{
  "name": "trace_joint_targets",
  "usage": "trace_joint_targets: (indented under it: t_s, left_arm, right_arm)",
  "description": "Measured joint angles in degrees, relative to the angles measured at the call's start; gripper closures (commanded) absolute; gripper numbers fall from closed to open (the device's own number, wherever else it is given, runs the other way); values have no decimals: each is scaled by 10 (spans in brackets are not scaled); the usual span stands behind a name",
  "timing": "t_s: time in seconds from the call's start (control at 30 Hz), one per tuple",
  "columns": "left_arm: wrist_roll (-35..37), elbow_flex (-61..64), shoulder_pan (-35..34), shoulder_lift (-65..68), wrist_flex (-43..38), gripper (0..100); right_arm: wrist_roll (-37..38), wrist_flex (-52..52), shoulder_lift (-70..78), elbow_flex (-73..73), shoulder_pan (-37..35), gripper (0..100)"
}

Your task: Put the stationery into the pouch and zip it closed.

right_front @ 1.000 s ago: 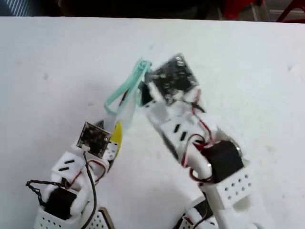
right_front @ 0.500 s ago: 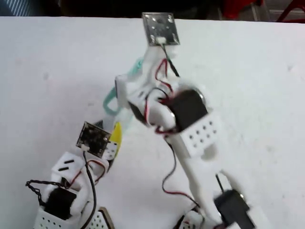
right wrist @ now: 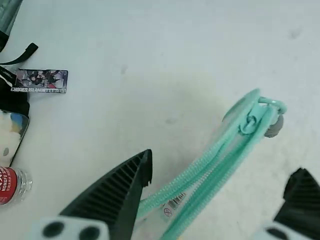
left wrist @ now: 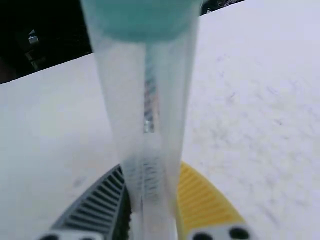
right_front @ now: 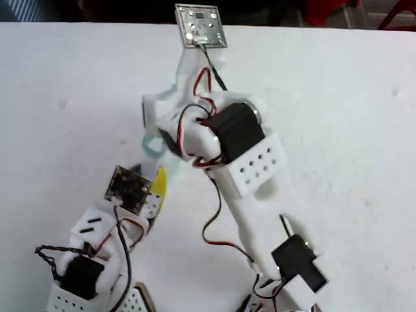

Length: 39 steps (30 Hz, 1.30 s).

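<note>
The pouch is clear plastic with a teal zipper [right wrist: 215,162], and its slider [right wrist: 264,116] sits at the zipper's end. In the high view only a teal bit of the pouch [right_front: 153,144] shows past the right arm. My left gripper [left wrist: 152,222] is shut on the pouch's clear edge [left wrist: 150,115], grey finger on one side and yellow finger [right_front: 158,185] on the other. Something thin with a metal spring shows through the plastic. My right gripper [right wrist: 222,172] hangs open above the zipper end, its black fingers [right wrist: 117,195] apart on either side of it.
The right arm [right_front: 240,149] stretches across the middle of the white table [right_front: 338,97] toward its far edge. A printed card [right wrist: 42,81], a black strap and a bottle [right wrist: 10,185] lie beyond the pouch. Bare table spreads to both sides.
The right arm has swung up and forward over the pouch, its wrist board now near the far edge. The left arm has stayed still, holding the pouch.
</note>
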Motion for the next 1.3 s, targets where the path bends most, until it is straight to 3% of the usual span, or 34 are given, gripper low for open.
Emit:
trace_joint_targets:
  t_s: [0.17, 0.23, 0.33, 0.37, 0.43, 0.5, 0.7, 0.83, 0.93, 1.13, 1.3]
  left_arm:
    - [0, 0, 0, 0, 0, 976]
    - [0, 0, 0, 0, 0, 976]
    - [-1, 0, 2, 1, 0, 976]
    - [-2, 1, 2, 1, 0, 976]
    - [-2, 1, 2, 1, 0, 976]
    - [-2, 1, 2, 1, 0, 957]
    - [0, 2, 2, 1, 0, 737]
    - [77, -13, 3, 0, 33, 736]
    - [88, -59, 2, 1, 80, 736]
    - [88, -86, -48, -8, 98, 735]
    - [88, -86, -66, -8, 97, 736]
  right_arm:
    - [0, 0, 14, 35, -8, 631]
    - [0, -4, 23, 55, -11, 729]
    - [12, 4, 33, 69, -9, 968]
    - [25, 6, 37, 69, -9, 995]
    - [52, 6, 38, 74, -9, 936]
    - [80, 13, 38, 78, -9, 967]
    - [98, 21, 33, 81, 3, 983]
    - [102, -4, 31, 83, 35, 982]
    - [120, -30, 31, 84, 71, 982]
    - [306, -46, 33, 35, 92, 982]
    - [496, 21, 33, -55, 95, 982]
